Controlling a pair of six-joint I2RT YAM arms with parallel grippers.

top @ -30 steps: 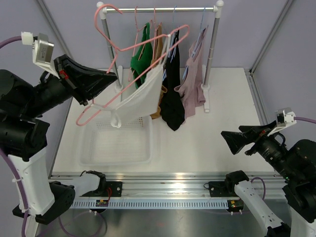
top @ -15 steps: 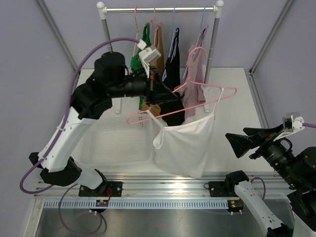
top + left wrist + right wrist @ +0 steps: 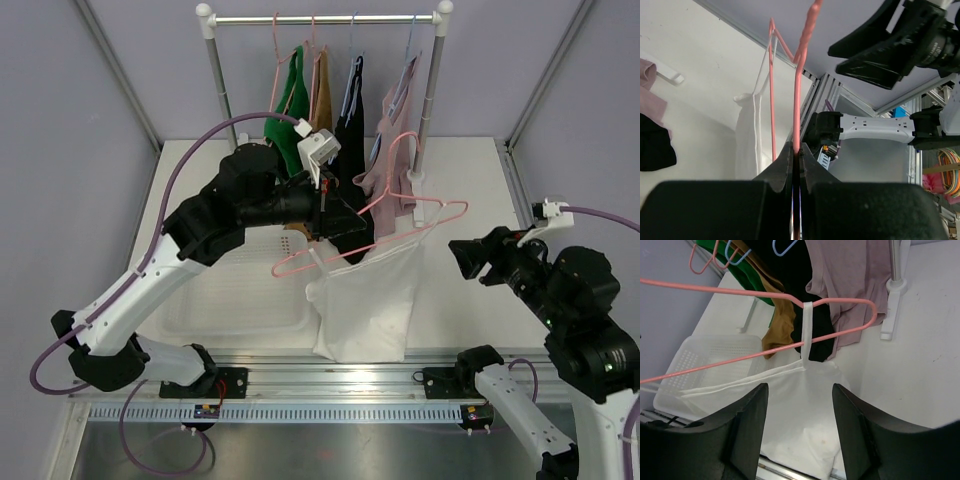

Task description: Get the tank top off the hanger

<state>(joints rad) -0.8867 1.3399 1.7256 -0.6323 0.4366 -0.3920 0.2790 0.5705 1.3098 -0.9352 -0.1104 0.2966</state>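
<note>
A white tank top [image 3: 365, 305] hangs by its straps from a pink hanger [image 3: 420, 222] held over the front middle of the table. Its hem rests on the table near the front edge. My left gripper [image 3: 340, 222] is shut on the pink hanger's wire [image 3: 796, 122]. In the right wrist view the hanger [image 3: 790, 297] and the tank top [image 3: 805, 410] fill the middle, with one strap [image 3: 807, 330] looped over the wire. My right gripper [image 3: 468, 262] is open and empty, just right of the tank top, its fingers [image 3: 747, 425] wide apart.
A clothes rack [image 3: 430, 110] at the back holds green, tan, black and mauve garments [image 3: 340, 140] on hangers. A white mesh basket [image 3: 235, 290] lies on the table left of the tank top. The table's front rail [image 3: 340, 385] runs below.
My left arm has lowered the hanger and tank top and moved them towards the front and right, so the hem now rests on the table. My right gripper has moved down a little.
</note>
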